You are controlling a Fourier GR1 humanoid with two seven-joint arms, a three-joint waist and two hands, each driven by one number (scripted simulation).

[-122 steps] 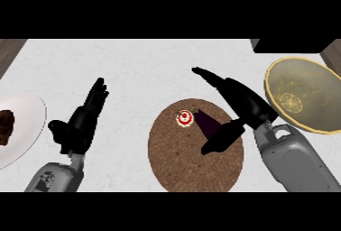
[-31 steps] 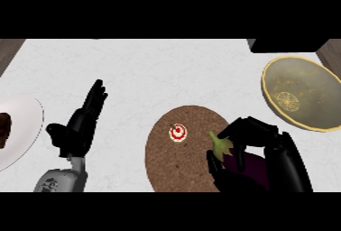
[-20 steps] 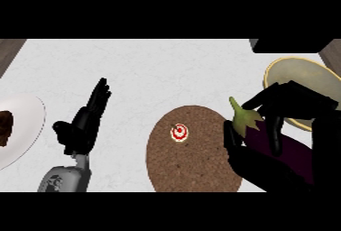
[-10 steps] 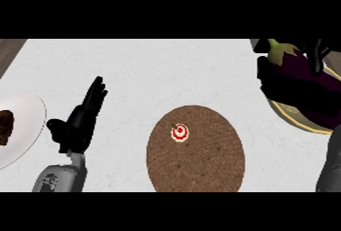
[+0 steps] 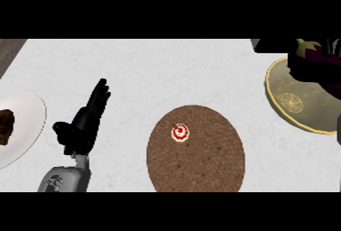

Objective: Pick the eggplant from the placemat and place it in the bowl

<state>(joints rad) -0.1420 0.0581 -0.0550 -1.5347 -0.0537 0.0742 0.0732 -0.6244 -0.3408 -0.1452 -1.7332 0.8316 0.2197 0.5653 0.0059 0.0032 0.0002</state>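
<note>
My right hand [image 5: 314, 67] is at the far right, above the yellow bowl [image 5: 292, 103], with its fingers curled round the dark purple eggplant [image 5: 318, 51]. The eggplant's green stem and part of its purple body show; the rest is hidden by the hand. The round brown placemat [image 5: 197, 153] lies in the middle, with a small red and white object [image 5: 180, 132] on it. My left hand [image 5: 85, 122] rests open at the left, fingers pointing up.
A white plate [image 5: 26, 131] with a brown piece of food [image 5: 5, 127] sits at the left edge. A dark object [image 5: 269, 44] stands at the counter's back right. A wooden strip [image 5: 9, 50] shows at the top left.
My right hand lifted the eggplant off the placemat and carried it right and away, to above the bowl. The left hand stayed still.
</note>
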